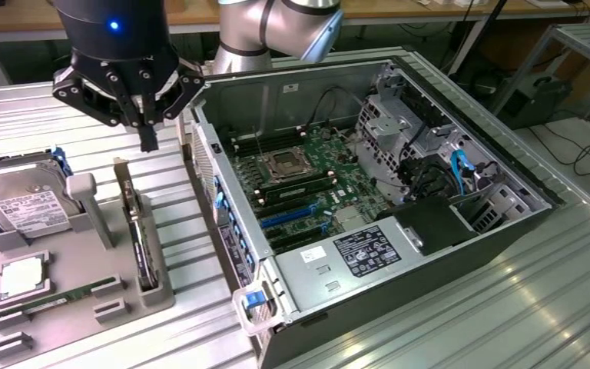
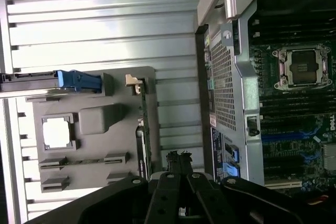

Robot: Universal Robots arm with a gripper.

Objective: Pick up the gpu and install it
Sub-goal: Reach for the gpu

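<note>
Grey tray (image 1: 64, 257) on desk (image 1: 500, 307) holds the gpu (image 1: 144, 246) standing on edge in its slot, hard drive (image 1: 24, 204), CPU (image 1: 18, 278) and memory stick (image 1: 54, 298). Open PC case (image 1: 398, 323) beside the tray. Tool (image 1: 147, 142) pinched closed, empty, above the tray near the gpu, apart from it. Gpu seen edge-on, its face hard to make out.

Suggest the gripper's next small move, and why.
Probably open the fingers before anything else. The gripper is shut and holds nothing. It hangs above the gray tray, near the far end of the gpu. The gpu stands on edge in its tray slot, untouched. In the wrist view the fingertips sit slightly to one side of the card's top edge, so closed fingers couldn't straddle it.
</note>
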